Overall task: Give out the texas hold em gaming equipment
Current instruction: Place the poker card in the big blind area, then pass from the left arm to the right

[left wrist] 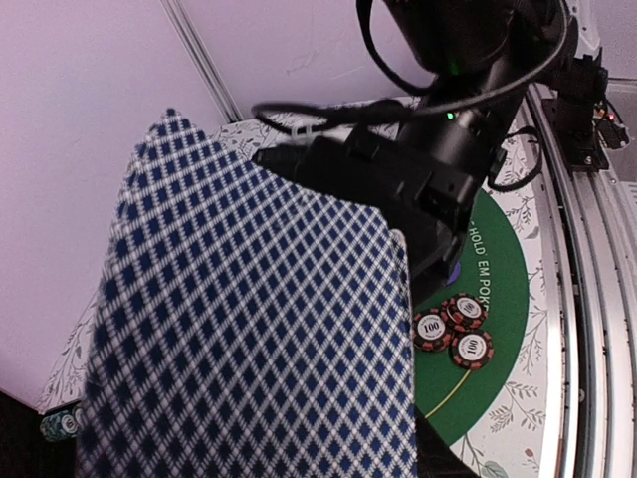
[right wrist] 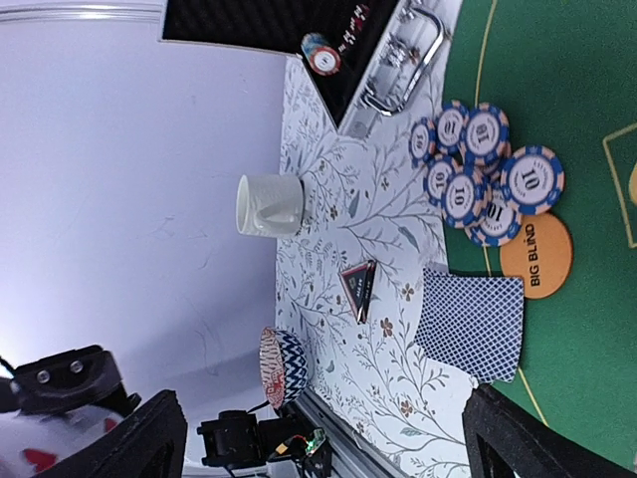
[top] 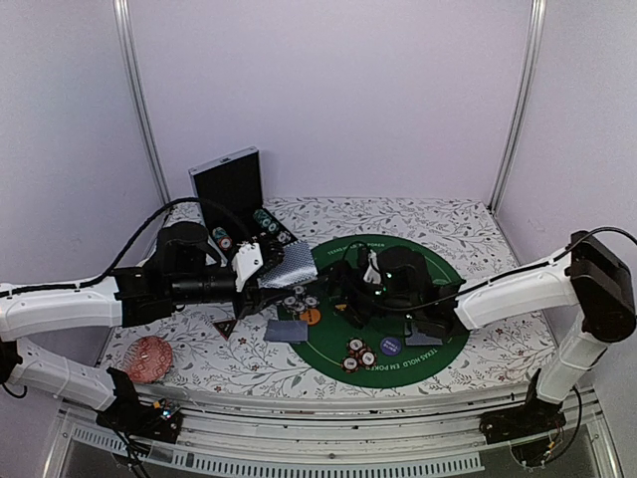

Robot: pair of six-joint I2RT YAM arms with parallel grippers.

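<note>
My left gripper is shut on a blue-checked playing card and holds it above the left edge of the green poker mat. The card fills the left wrist view and hides the fingers. My right gripper hovers over the mat, open and empty in the right wrist view. Blue chips, an orange "BIG BLIND" button, another card and a black triangular marker lie below it. Red chips and a purple button lie on the mat's near side.
An open case holding chips stands at the back left. A cream mug and a red patterned bowl sit on the floral cloth at the left. The right arm crosses close behind the held card in the left wrist view.
</note>
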